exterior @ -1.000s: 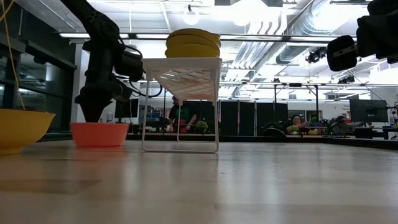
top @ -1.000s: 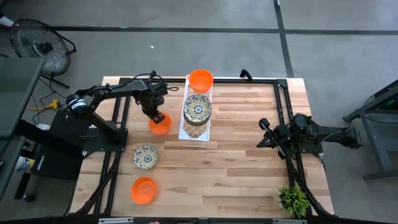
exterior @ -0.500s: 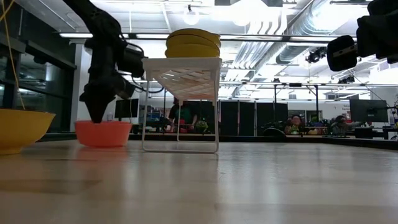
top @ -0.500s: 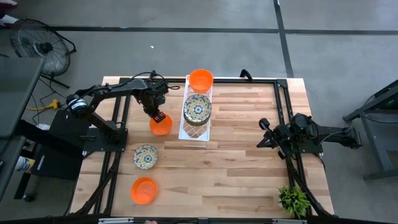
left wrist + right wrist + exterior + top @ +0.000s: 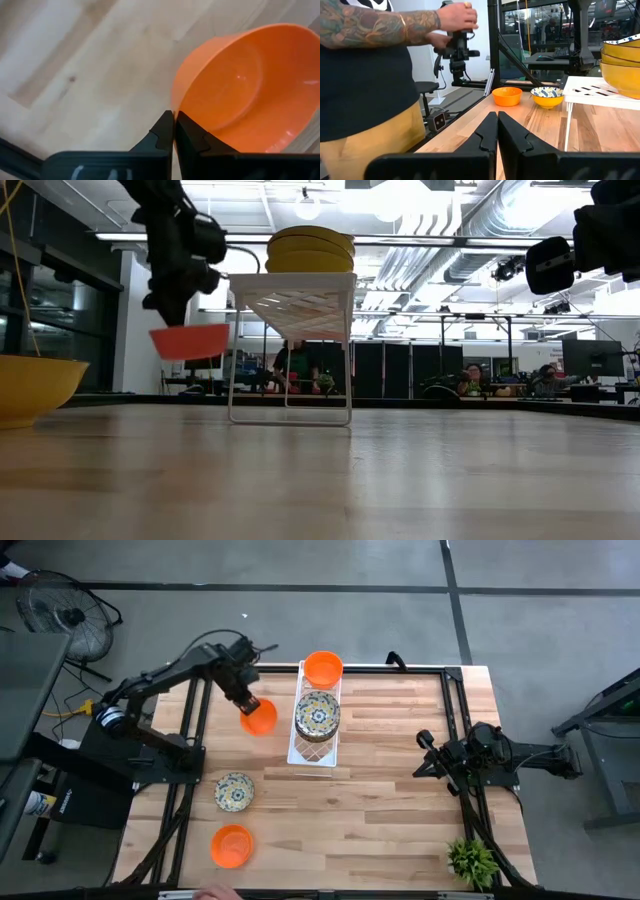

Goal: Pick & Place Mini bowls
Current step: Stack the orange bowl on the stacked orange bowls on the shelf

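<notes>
Left gripper (image 5: 247, 706) is clamped tight on the rim of an orange bowl (image 5: 260, 717), and that bowl hangs clear of the table (image 5: 400, 790) at upper left of the high view, just beside the white lattice tray (image 5: 313, 753). In the wrist view the fingers (image 5: 165, 131) pinch the thin wall edge. It looks rigid, light and glossy, so a rim pinch may let it tip or slip; it hangs roughly level for now. On the tray sit a patterned stack (image 5: 318, 713) and another orange bowl (image 5: 323, 668). Lower left, a floral bowl (image 5: 234, 791) and an orange one (image 5: 232, 845) wait. Right gripper (image 5: 428, 755) rests at mid-right, fingers pressed together, empty.
</notes>
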{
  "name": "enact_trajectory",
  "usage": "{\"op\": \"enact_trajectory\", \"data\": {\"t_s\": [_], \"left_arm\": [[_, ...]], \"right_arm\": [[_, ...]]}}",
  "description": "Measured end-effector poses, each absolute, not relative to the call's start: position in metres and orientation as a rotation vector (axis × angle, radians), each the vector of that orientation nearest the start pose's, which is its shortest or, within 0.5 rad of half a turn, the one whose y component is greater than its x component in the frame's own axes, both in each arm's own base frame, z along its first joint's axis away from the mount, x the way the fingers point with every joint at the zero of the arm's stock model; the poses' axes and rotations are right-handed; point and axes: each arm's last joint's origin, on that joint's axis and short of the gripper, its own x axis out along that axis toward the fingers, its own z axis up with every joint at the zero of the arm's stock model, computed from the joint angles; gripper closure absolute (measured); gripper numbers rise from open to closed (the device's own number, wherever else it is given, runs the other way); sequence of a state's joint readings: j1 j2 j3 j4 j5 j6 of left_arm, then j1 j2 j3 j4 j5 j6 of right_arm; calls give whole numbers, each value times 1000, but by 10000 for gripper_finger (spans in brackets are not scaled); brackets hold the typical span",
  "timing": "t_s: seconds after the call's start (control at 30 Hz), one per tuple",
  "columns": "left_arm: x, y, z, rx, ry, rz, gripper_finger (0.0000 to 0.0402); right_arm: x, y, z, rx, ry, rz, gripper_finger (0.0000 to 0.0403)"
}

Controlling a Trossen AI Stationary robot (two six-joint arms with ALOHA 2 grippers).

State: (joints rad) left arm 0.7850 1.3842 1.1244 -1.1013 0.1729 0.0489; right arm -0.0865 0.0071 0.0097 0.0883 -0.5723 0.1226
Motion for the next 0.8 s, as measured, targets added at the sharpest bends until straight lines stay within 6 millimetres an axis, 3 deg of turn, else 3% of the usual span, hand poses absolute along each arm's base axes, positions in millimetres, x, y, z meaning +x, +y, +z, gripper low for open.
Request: {"op": "enact_trajectory", "data": {"t_s": [0.37,0.8], "left_arm": [[167,187,324,-462,1141,480,401],[185,220,373,-495,970,519,401]], "right_arm": [[94,8,174,91,-57,490,402],[94,8,174,90,-57,490,402]]}}
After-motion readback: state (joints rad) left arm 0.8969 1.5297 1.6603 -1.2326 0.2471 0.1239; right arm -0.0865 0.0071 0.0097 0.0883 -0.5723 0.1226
